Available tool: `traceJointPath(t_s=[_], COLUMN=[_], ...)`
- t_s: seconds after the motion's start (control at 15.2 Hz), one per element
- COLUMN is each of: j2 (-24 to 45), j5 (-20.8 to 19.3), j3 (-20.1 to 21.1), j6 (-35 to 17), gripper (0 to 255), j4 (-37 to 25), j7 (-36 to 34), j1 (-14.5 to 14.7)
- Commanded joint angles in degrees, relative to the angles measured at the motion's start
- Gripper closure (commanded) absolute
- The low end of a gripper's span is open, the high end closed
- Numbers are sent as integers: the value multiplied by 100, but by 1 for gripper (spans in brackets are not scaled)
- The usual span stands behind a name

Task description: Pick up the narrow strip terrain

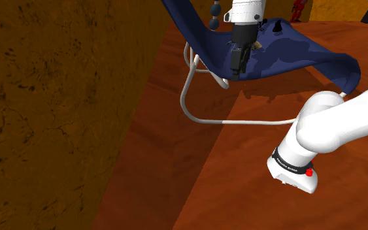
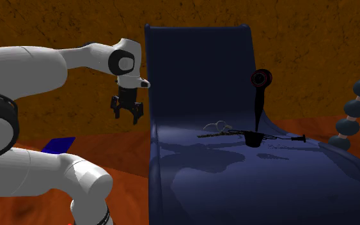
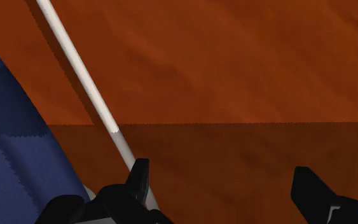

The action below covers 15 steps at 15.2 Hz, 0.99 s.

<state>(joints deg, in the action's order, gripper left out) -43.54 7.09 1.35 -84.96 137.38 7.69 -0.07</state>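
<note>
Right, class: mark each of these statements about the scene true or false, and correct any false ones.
1. The claw is open. True.
2. The claw holds the thin dark strip. False: the strip lies on the blue seat, apart from the claw, which holds nothing.
3. The seat's frame tube is white. True.
4. The floor is green. False: it is reddish-brown.

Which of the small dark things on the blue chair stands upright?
The black stalk topped by a red ring; the narrow strip and the small black cup beside it sit low on the seat.
</note>
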Motion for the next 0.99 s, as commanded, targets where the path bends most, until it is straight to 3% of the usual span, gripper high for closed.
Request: traceJointPath(t_s=[0.0, 0.92], j2=[0, 2092], j5=[0, -874], j3=[0, -625], j6=[0, -549], gripper=[0, 0], j4=[0, -1559], j7=[0, -777], j1=[0, -1091])
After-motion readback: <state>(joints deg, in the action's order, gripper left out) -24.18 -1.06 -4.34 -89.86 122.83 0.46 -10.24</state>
